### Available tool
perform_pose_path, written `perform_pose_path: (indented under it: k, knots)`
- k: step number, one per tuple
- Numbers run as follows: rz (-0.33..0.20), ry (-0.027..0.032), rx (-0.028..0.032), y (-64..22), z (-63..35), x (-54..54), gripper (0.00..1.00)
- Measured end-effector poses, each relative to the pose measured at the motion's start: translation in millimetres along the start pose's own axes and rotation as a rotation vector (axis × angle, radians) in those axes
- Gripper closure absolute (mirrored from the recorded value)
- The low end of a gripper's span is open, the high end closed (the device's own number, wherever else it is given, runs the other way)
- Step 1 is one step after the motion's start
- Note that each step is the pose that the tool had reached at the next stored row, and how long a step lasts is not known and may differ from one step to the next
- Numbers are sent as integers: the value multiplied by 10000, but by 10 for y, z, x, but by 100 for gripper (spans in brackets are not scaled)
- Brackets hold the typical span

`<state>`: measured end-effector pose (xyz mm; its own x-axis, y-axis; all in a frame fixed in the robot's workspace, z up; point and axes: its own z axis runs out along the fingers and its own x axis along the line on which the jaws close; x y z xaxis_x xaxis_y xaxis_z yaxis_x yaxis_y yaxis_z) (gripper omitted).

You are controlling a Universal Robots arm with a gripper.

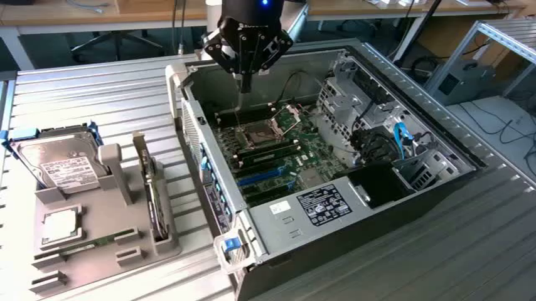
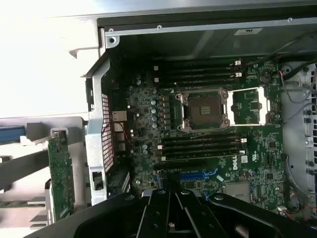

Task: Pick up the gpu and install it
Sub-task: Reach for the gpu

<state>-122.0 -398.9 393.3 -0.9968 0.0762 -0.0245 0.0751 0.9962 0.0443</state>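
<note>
So the gripper (image 1: 245, 83) was hanging over the far end of the open computer case (image 1: 393, 81), fingers pinched fully together with nothing between them, tips pointing down toward the motherboard (image 1: 293, 157), well above it. The gpu (image 1: 152, 188) wasn't anywhere near it: it stood on edge in a slot of the gray holder (image 1: 109, 219), outside the case on the exterior view's left, untouched. A hard drive (image 1: 60, 164) with a white label leaned in the same holder further left, well apart from the card. In the wrist view the green board sat upright beside the case's perforated rear wall. Everything rested on a ribbed, light metal table (image 1: 100, 94), and the case lay on its side with the power supply (image 1: 322, 204) at the near end. The room behind looked like a lab or workshop: wooden desks (image 1: 50, 12) along the far side, an office chair (image 1: 117, 37) base under one, cables on the floor, and an aluminium frame (image 1: 503, 37) at the exterior view's right.
</note>
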Motion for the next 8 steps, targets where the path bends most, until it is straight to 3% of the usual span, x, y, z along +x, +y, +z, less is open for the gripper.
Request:
perform_pose_path:
  k: [8]
  knots:
    - [-1,-7,-1,-6,-2,86,89]
